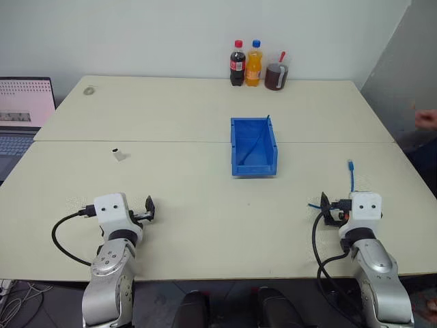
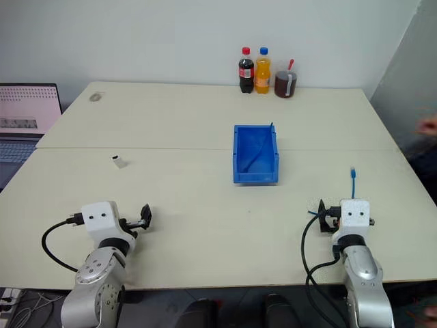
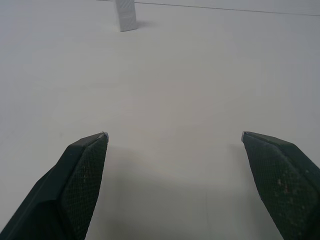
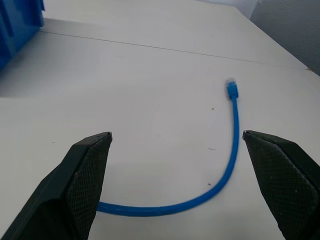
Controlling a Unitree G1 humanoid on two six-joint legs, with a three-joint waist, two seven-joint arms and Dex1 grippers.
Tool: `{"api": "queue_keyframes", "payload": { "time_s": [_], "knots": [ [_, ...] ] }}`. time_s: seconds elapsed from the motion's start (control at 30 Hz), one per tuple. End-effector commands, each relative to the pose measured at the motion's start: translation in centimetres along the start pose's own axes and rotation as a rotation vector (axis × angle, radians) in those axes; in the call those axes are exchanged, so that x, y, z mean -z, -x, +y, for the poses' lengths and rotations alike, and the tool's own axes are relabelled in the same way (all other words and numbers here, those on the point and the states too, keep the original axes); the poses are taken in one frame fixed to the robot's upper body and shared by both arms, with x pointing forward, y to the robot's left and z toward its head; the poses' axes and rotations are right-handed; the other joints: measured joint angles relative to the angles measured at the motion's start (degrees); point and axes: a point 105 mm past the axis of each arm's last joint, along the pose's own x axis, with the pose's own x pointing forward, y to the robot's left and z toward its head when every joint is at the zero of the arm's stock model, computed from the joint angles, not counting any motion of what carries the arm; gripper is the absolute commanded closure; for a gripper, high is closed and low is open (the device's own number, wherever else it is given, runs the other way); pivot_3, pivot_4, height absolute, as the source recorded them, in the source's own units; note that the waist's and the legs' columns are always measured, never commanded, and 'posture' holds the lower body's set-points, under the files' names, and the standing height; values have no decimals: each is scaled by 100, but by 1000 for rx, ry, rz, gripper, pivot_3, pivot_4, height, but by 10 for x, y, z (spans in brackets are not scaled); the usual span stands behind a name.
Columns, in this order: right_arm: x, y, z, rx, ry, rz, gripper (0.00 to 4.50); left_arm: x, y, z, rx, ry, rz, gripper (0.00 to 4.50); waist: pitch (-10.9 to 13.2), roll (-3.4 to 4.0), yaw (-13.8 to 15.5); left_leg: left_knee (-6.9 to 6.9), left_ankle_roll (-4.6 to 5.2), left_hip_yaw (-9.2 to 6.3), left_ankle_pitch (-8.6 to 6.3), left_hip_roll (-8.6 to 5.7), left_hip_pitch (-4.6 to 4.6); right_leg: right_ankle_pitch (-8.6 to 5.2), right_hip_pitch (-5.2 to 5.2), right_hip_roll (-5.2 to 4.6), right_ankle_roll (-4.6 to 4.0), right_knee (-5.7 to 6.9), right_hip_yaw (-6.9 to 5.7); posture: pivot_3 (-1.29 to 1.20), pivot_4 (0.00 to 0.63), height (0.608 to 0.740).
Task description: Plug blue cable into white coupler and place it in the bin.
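The blue cable (image 4: 233, 150) lies curved on the table just ahead of my right gripper (image 4: 177, 135), its plug (image 4: 231, 89) at the far end. That gripper is open with nothing between its fingers. The white coupler (image 1: 118, 152) stands on the table's left side, well ahead of my left gripper (image 3: 175, 137), which is open and holds nothing. The coupler (image 3: 125, 14) shows small and far off in the left wrist view. The blue bin (image 1: 235, 147) sits mid-table between the arms and farther out, its low front facing me.
Two bottles (image 1: 246, 63) and a dark cup (image 1: 276, 75) stand at the table's far edge. A laptop (image 1: 24, 109) sits off the left side. A person's hand (image 1: 427, 119) shows at the right edge. A seam crosses the table beneath the bin.
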Motion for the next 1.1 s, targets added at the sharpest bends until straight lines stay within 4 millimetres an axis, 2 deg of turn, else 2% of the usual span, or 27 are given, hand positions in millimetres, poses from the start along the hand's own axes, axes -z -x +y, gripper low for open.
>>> {"api": "queue_keyframes", "payload": {
  "time_s": [0.03, 0.53, 0.73, 0.87, 1.1],
  "knots": [
    [-12, 2, -7, 26, -12, -43, 38, -6, 2, -1, 3, -14, -22, 0, 0, 0, -1, 0, 0, 0, 0, 0, 0, 0, 0, 0, 0, 0, 0, 0, 150, 740],
    [-10, 0, -4, 26, -33, -38, 38, -11, 0, -2, 8, -26, -44, 0, -1, 0, -1, 0, 0, 1, 0, 0, 0, 0, 0, 0, 0, 0, 0, 0, 150, 740],
    [-10, -1, -5, 28, -31, -37, 38, -13, -2, -12, 54, -25, -50, 0, -1, 0, 0, 0, 0, 0, 0, 0, 0, 0, 0, 0, 0, 0, -1, 0, 150, 740],
    [-10, -2, -5, 26, -21, -38, 38, -28, -7, -34, 198, -112, -107, 0, 0, 0, 1, 0, 0, 0, 0, 0, 0, 0, 0, 0, 0, 0, -1, 0, 150, 740],
    [-17, -12, -13, 17, 12, -51, 38, -76, -10, -103, 680, -279, -235, 0, -1, 1, 6, 1, 0, 3, 0, -3, 0, 1, 1, 1, 0, 0, -2, 0, 150, 740]
  ]
}}
